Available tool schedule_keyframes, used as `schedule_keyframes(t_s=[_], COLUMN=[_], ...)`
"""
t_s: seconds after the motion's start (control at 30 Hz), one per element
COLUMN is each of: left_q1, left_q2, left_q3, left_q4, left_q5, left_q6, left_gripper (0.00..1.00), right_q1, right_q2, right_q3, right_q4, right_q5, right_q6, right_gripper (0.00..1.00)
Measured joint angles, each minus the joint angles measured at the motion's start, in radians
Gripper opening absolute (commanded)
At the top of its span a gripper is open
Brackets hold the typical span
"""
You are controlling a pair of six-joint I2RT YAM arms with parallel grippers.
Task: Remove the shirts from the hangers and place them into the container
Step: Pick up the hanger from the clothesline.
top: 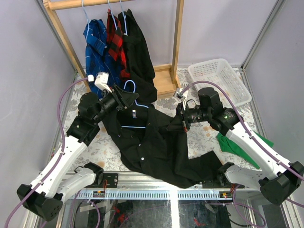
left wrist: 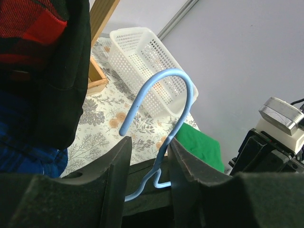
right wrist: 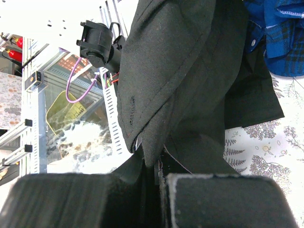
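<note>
Pinching the black shirt [top: 156,147] in my clamped right pincer [top: 183,124] holds it up above the table [top: 107,141] while my left pincer [top: 127,99], jaws half apart, straddles the hanger [left wrist: 171,72] neck, not yet gripping.

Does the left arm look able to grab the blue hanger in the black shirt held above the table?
Probably yes. The left fingers stand open on either side of the hanger, at its neck below the hook, with nothing blocking the wire; the black shirt lies underneath.

black shirt [top: 156,147]; blue plaid shirt [top: 97,50]; red-black plaid shirt [top: 115,42] | hanger [left wrist: 191,97] — light-blue | container [top: 221,78] — white | cloth [top: 237,142] — green
</note>
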Motion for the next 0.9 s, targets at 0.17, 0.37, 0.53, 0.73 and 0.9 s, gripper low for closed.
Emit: schedule_keyframes(t_s=[0.17,0.37,0.53,0.73,0.9], left_q1=[0.000,-0.002,-0.035,-0.188,-0.319], left_q2=[0.010,0.017,0.016,0.016,0.026], left_q3=[0.003,0.018,0.038,0.054,0.089], left_q4=[0.000,-0.037,-0.128,-0.227,-0.285], left_q5=[0.019,0.014,-0.103,-0.378,-0.595], left_q6=[0.005,0.065,0.103,0.127,0.129], left_gripper=[0.09,0.00,0.00,0.00,0.00], right_q1=[0.000,0.000,0.000,0.000,0.048], right_q2=[0.008,0.011,0.032,0.048,0.077], right_q3=[0.000,0.018,0.127,0.259,0.322], right_q4=[0.000,-0.032,-0.128,-0.217,-0.242], right_q5=[0.000,0.048,0.246,0.447,0.529], right_q6=[0.000,-0.008,-0.052,-0.074,-0.046], right_gripper=[0.07,0.76,0.84,0.77,0.75])
